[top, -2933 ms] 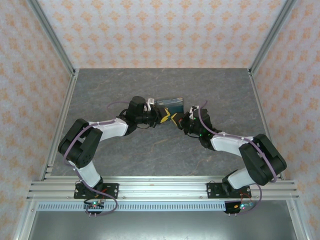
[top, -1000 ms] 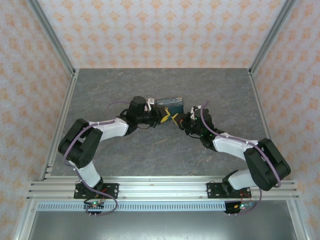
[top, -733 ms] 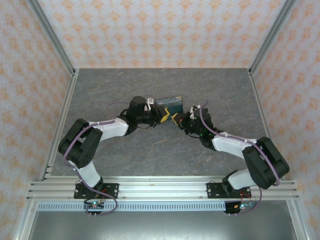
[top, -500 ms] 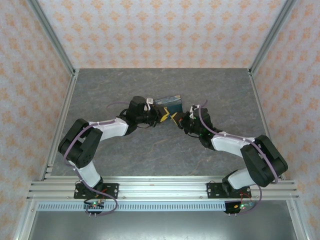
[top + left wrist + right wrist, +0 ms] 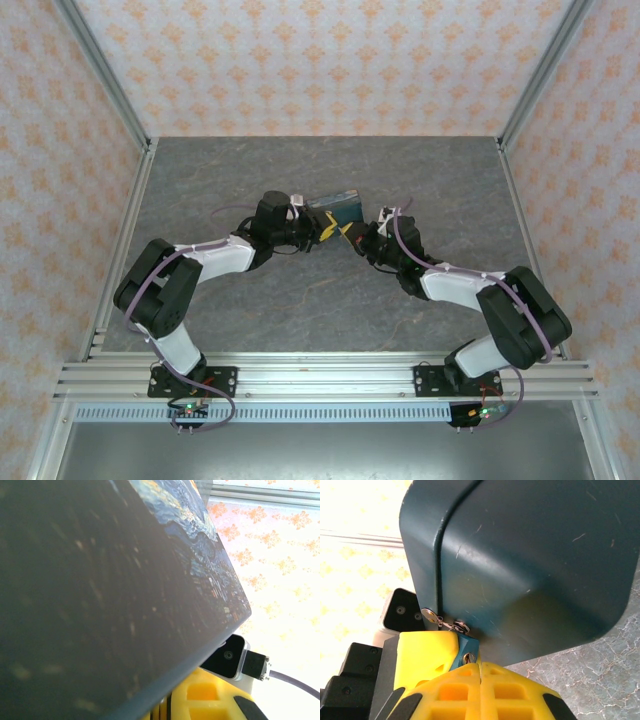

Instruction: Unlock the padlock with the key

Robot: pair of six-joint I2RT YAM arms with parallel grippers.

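The tiny teal-blue padlock hangs at the near corner of the dark-blue painted tin, its keyhole facing my right wrist camera. A yellow finger of my left gripper presses against the padlock's side, and that gripper is shut on it. My right gripper is shut, its tips right at the keyhole. I cannot tell whether anything is pinched between them. A round metal clasp with loops sits at the tin's corner just above the padlock.
The tin looms close in the left wrist view, with the right wrist's camera just beyond its edge. Grey marbled table extends all round. Aluminium frame posts line the sides.
Both grippers' tips have hardly moved at the tin's near edge. The tin has turned slightly, its right end swinging up.
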